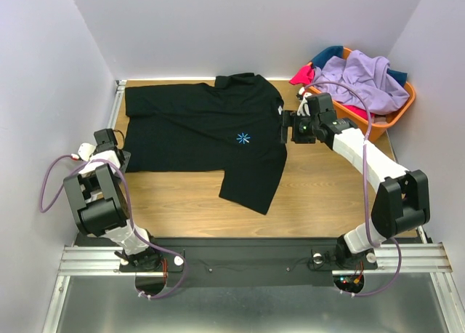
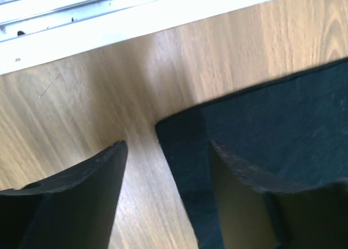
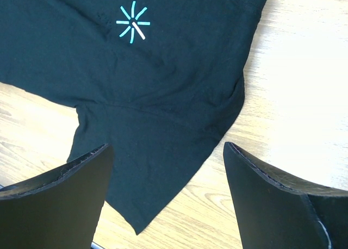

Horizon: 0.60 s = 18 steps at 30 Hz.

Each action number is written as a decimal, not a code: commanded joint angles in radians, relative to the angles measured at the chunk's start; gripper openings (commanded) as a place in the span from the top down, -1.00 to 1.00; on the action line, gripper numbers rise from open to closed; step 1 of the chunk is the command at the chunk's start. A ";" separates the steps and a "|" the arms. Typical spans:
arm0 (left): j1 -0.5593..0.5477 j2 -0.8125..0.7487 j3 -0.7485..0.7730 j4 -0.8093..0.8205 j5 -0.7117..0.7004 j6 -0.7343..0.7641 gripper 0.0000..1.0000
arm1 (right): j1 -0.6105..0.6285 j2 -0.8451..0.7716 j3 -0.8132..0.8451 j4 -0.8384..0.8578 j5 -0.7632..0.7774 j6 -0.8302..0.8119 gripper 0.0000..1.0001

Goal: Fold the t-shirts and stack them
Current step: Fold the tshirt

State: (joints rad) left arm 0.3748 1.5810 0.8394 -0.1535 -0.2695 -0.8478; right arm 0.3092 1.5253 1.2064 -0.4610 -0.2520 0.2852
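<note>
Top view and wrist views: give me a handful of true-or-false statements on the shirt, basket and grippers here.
1. The black t-shirt lies spread out on the table. True.
2. Its starburst logo is face down. False: the logo shows on top.
3. The orange basket holds a lavender garment. True.
4. The right gripper is clamped on cloth. False: its jaws stand open and hold nothing.
5. The left gripper is open at a corner of the black t-shirt. True.
</note>
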 commanded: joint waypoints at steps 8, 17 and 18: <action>0.007 0.054 0.032 0.000 -0.014 -0.007 0.06 | -0.002 0.010 0.018 0.039 -0.015 0.000 -0.75; 0.013 0.070 0.036 0.032 0.015 0.045 0.56 | -0.002 -0.005 -0.024 0.036 -0.039 -0.023 -0.75; 0.015 0.073 0.040 0.037 0.018 0.050 0.59 | -0.001 -0.008 -0.030 0.035 -0.039 -0.030 -0.75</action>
State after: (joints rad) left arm 0.3820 1.6299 0.8627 -0.1215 -0.2703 -0.8272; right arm 0.3092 1.5360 1.2022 -0.4576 -0.2703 0.2810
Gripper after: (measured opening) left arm 0.225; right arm 0.877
